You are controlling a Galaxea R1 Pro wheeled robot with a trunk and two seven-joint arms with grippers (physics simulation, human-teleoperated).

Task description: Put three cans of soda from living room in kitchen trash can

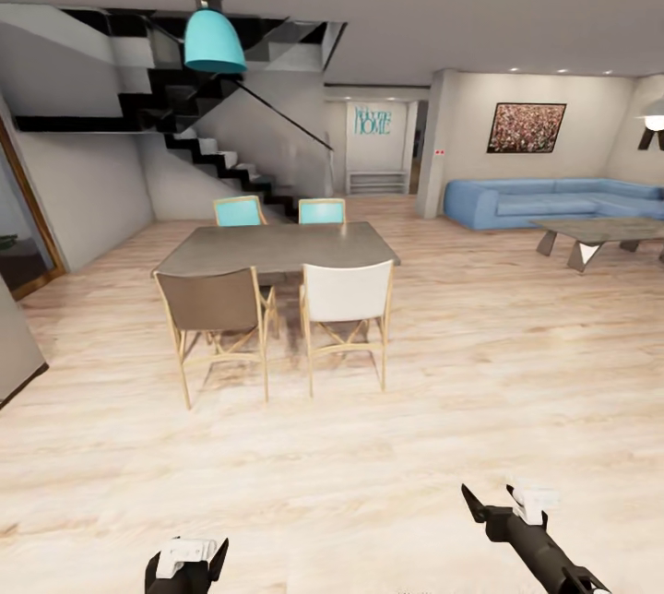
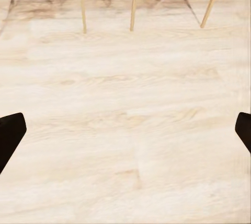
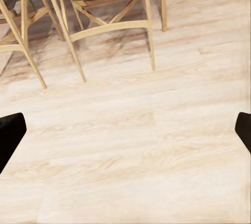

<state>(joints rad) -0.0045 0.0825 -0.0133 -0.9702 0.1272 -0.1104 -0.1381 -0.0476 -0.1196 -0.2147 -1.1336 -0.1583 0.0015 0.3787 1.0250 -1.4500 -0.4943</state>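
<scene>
Four chairs (image 1: 346,299) are set around the dark dining table (image 1: 277,248) on the pale plank floor (image 1: 369,465), under a teal lamp (image 1: 214,41). Both the left gripper (image 2: 125,135) and right gripper (image 3: 125,135) are held spread wide, empty, above bare floor. A blue sofa (image 1: 544,200) is seen beyond; no cans or bin are seen.
</scene>
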